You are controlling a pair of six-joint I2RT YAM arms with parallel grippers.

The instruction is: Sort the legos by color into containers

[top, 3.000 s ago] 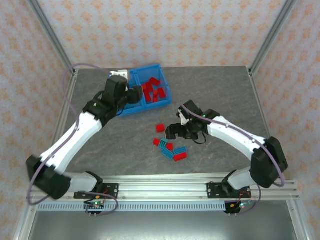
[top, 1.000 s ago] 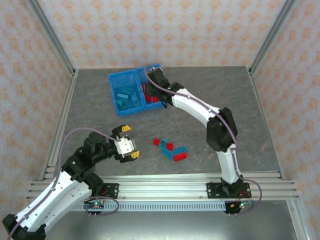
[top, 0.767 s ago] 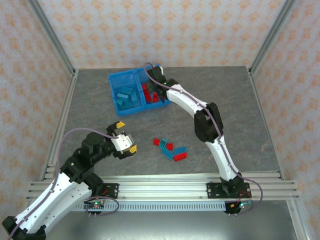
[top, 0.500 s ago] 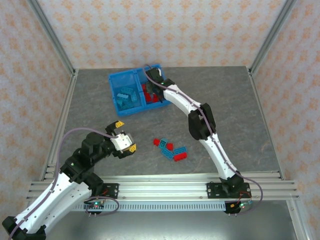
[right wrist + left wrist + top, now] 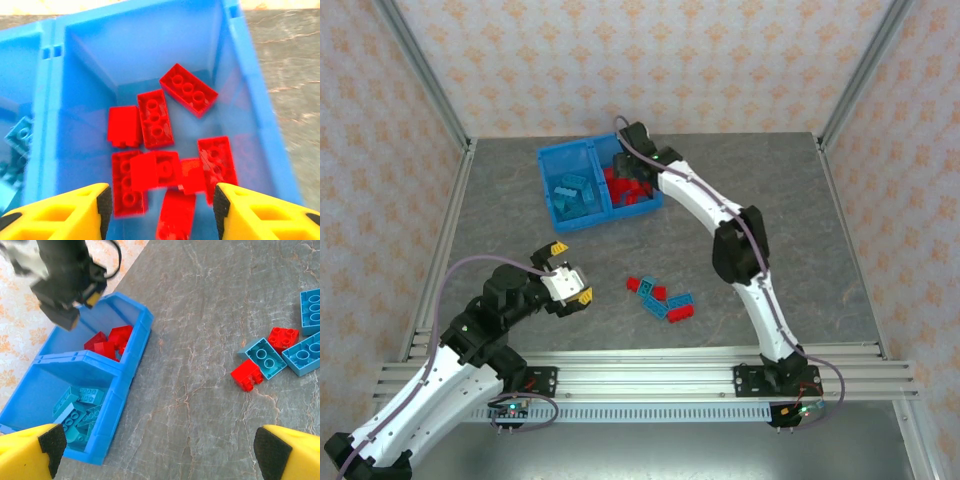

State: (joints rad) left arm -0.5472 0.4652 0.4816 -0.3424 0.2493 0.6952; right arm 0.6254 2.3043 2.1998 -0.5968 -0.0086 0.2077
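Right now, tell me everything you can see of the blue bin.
The bin is bright blue, slightly translucent plastic. It is one piece, split by a middle wall into two oblong open-topped compartments. It sits upright and slightly turned on the far part of the grey table. The left compartment holds teal bricks and the right one holds red bricks, which lie loose and overlapping. The right end effector hangs over the red side, open and empty.
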